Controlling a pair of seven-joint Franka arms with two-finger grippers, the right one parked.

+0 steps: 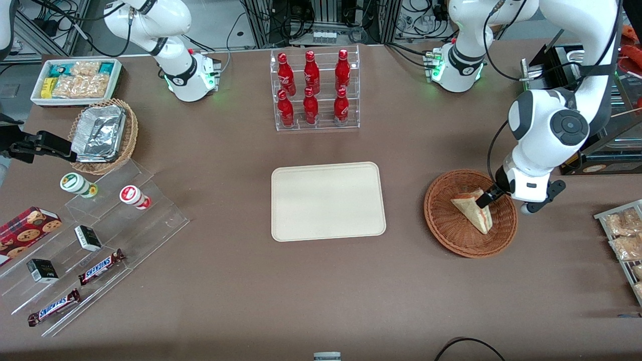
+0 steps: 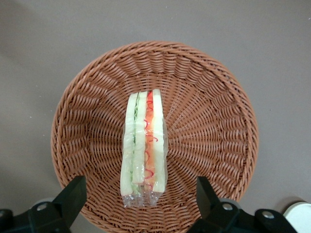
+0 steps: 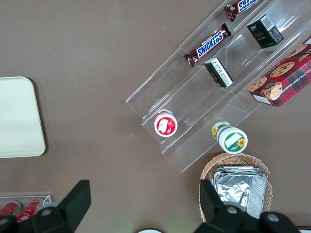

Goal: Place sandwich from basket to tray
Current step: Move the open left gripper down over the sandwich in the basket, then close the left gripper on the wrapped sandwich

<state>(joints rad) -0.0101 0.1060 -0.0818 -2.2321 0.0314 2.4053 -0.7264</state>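
The sandwich (image 1: 473,211) (image 2: 144,145), a plastic-wrapped wedge of pale bread with red and green filling, lies in the round reddish-brown wicker basket (image 1: 446,225) (image 2: 214,126) toward the working arm's end of the table. My left gripper (image 1: 485,198) (image 2: 141,196) is moving well above the basket, open, with its two black fingers (image 2: 73,194) standing wide on either side of the sandwich's wrapped end, not touching it. The cream tray (image 1: 328,201) lies bare at the table's middle, beside the basket.
A clear rack of red bottles (image 1: 315,90) stands farther from the front camera than the tray. A wire rack of snack packets (image 1: 624,240) sits at the working arm's table edge. Acrylic steps with candy bars (image 1: 100,267), a foil-filled tan basket (image 1: 103,135) and a white snack bin (image 1: 75,80) lie toward the parked arm's end.
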